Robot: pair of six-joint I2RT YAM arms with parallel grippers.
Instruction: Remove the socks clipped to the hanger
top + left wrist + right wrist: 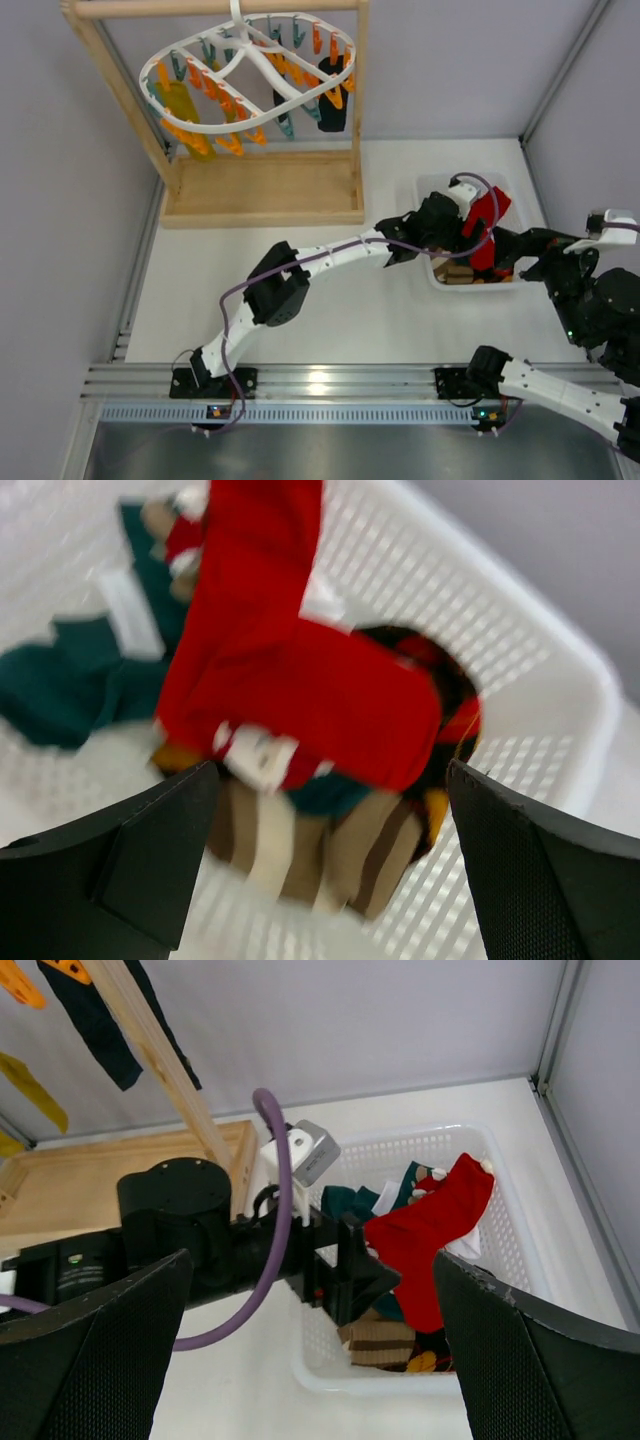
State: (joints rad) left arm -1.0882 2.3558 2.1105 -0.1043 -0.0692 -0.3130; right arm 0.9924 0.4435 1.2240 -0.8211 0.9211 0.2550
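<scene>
The white hanger (255, 75) hangs from the wooden frame at the back left, with orange and teal clips. A mustard yellow sock (180, 105) and dark navy socks (332, 95) are still clipped to it; the navy sock (95, 1020) also shows in the right wrist view. A red sock (487, 225) lies on top of the pile in the white basket (428, 190). My left gripper (460, 238) hovers over that basket, open and empty, with the red sock (290, 670) just beyond its jaws. My right gripper (503, 255) is open and empty at the basket's right side.
The basket (520, 1260) also holds teal, tan striped and dark patterned socks. The wooden frame's post (357, 110) and base tray (260, 190) stand left of the basket. Grey walls close in at the back and right. My left gripper (350, 1270) fills the right wrist view's middle.
</scene>
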